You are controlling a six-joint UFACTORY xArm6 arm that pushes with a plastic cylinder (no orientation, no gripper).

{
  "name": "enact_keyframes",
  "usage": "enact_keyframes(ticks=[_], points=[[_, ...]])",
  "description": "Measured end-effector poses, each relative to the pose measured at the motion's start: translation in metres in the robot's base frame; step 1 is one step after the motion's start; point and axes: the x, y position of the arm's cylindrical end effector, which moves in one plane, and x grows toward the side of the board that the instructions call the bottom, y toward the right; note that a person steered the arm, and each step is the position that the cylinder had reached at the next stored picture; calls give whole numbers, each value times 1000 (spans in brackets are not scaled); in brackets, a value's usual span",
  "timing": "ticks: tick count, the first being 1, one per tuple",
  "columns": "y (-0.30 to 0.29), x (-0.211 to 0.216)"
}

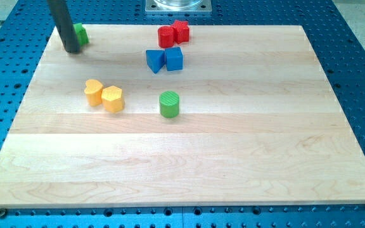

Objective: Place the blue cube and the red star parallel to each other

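The blue cube (175, 59) sits near the view's top centre, touching a blue triangular block (154, 61) on its left. Just above them, the red star (180, 30) touches a red cylinder (166, 37) on its left. My tip (72, 50) rests on the board at the view's top left, far left of the blue cube and red star. It stands right in front of a green block (80, 33), which it partly hides.
A yellow heart (93, 92) and a yellow hexagon (113, 99) touch each other at the left middle. A green cylinder (169, 104) stands below the blue blocks. The wooden board (233, 158) lies on a blue perforated table.
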Motion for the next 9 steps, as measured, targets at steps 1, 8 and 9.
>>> enact_keyframes(ticks=[1,8,9], points=[[20,-3],[232,-59],[202,-59]])
